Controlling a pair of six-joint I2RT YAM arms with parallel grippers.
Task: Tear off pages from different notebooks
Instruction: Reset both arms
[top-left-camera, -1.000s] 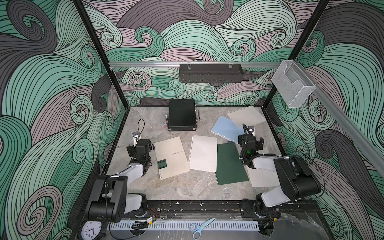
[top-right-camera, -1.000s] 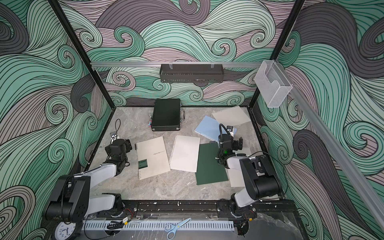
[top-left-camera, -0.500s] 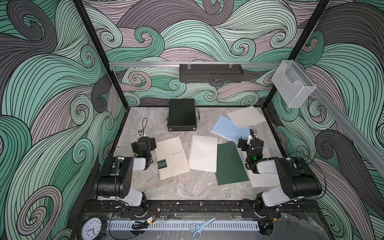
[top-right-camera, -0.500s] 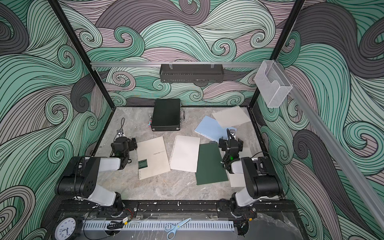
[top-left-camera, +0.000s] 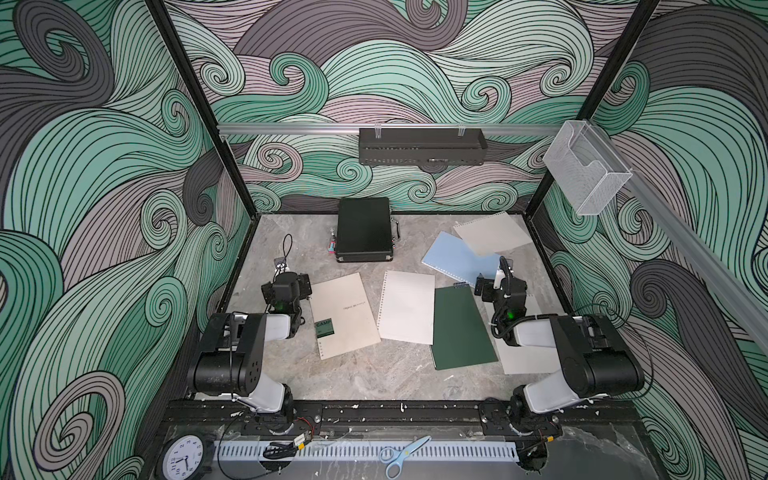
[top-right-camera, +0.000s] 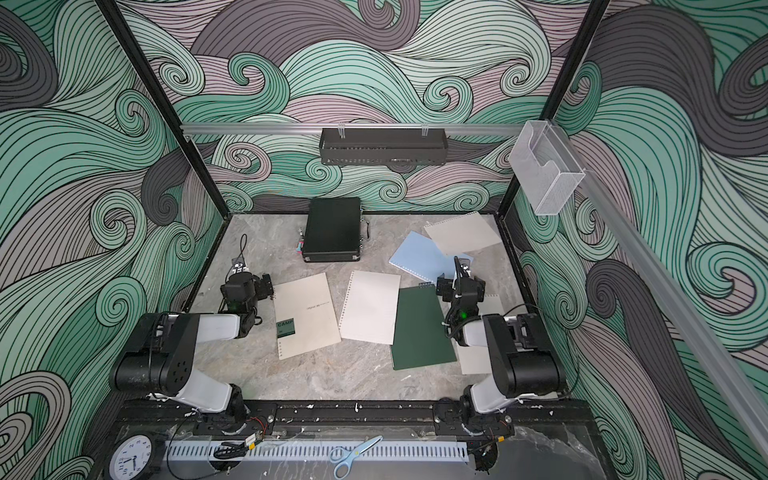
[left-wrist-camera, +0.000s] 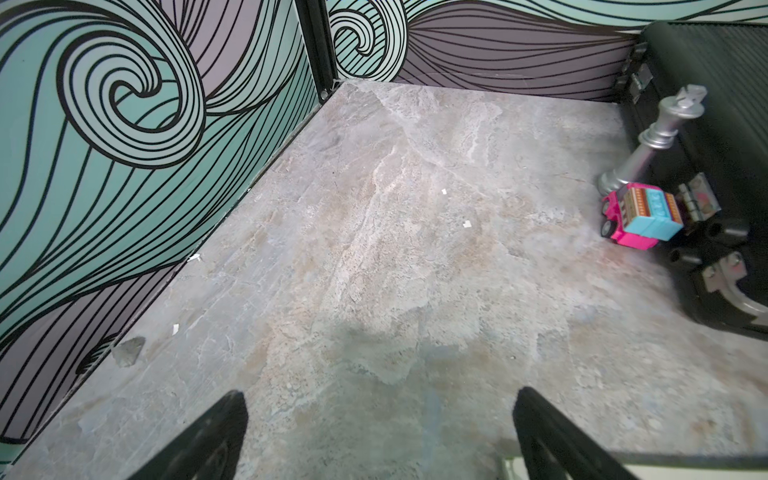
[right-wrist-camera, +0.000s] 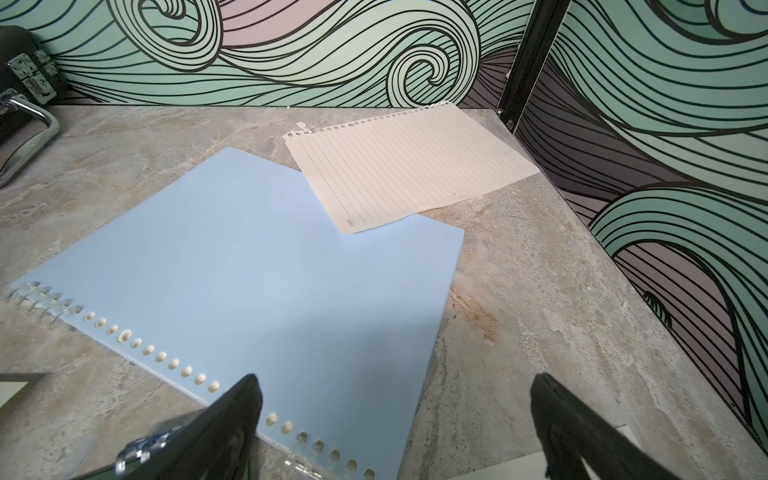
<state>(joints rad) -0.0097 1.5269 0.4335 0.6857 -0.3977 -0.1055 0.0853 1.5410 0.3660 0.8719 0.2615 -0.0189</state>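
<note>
On the marbled desk (top-left-camera: 374, 374) three closed notebooks (top-left-camera: 344, 314) lie among loose pages (top-left-camera: 407, 306), so the left gripper (left-wrist-camera: 380, 395) and right gripper (right-wrist-camera: 395, 378), both wide open and empty, should probably lift clear without brushing any sheet.

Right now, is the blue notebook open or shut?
Shut. The blue notebook lies flat, only its plain cover showing; a loose lined page rests over the middle of its far edge.
</note>
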